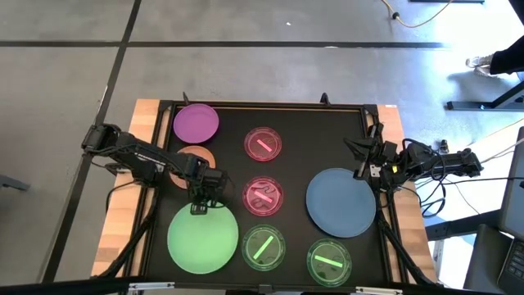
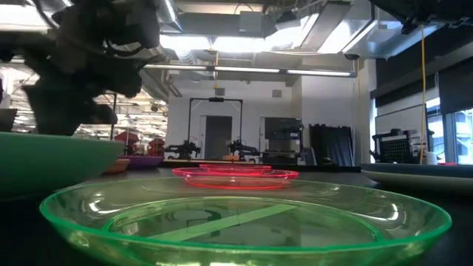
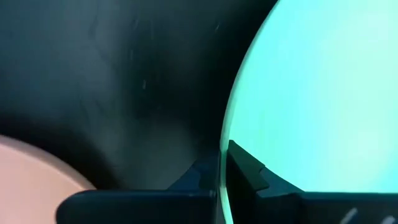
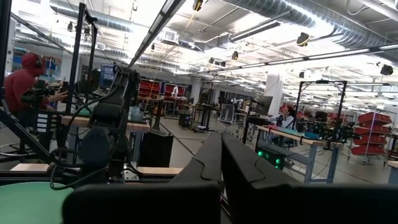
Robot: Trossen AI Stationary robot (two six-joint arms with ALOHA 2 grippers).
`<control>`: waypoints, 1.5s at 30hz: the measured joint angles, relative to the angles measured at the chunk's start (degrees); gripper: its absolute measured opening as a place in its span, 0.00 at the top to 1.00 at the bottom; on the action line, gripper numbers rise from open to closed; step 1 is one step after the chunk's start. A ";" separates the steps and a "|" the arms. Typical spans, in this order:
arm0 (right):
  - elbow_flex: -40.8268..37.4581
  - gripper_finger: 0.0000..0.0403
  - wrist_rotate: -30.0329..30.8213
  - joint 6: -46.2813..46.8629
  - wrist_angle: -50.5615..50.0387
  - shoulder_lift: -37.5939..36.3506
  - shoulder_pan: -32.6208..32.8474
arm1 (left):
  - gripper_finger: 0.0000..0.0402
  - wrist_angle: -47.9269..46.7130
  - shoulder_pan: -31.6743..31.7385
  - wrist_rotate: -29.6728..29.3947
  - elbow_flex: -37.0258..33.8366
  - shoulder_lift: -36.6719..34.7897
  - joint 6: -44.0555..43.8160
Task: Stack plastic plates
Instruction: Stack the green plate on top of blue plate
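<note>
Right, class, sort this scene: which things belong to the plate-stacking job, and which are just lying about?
Job:
large green plate, gripped at its rim by left tool
large blue plate
purple plate
orange plate
two pink plates
two small green plates

Lying about:
floor cable
person in red hood

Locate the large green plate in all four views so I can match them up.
High view: large green plate at bottom left, left gripper at its rim.
Low view: far left, seen side-on, dark arm above it.
Left wrist view: fills the right half, rim between that gripper's fingers.
Right wrist view: a green sliver, bottom left.
Shared landmark: the left arm beside the plate.
</note>
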 joint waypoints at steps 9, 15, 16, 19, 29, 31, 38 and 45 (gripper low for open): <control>0.01 0.99 0.00 -0.01 0.02 0.00 0.00 | 0.99 0.05 0.50 -0.15 9.38 0.00 -1.88; 0.01 0.99 0.00 -0.01 0.02 0.00 0.00 | 0.99 2.11 0.50 -10.22 15.71 0.00 -1.87; 0.02 0.99 0.00 -0.01 0.02 0.00 0.00 | 0.99 3.54 0.63 -11.90 16.21 0.00 -1.84; 0.01 0.99 0.00 -0.01 0.13 0.00 0.00 | 0.99 11.56 1.21 -15.66 16.67 0.00 -1.85; 0.02 0.99 -0.02 0.01 0.17 -0.02 0.00 | 0.98 38.58 5.07 -17.51 16.18 5.37 -1.76; 0.02 0.99 -0.01 -0.01 0.24 -0.02 0.00 | 0.98 43.09 5.79 -17.76 16.16 7.54 -1.04; 0.02 0.99 -0.02 0.01 0.39 -0.02 0.00 | 0.98 57.23 6.71 -19.02 19.36 15.73 3.29; 0.02 0.99 -0.15 0.01 0.68 -0.02 -0.02 | 0.96 57.29 7.52 -18.61 29.67 27.20 8.49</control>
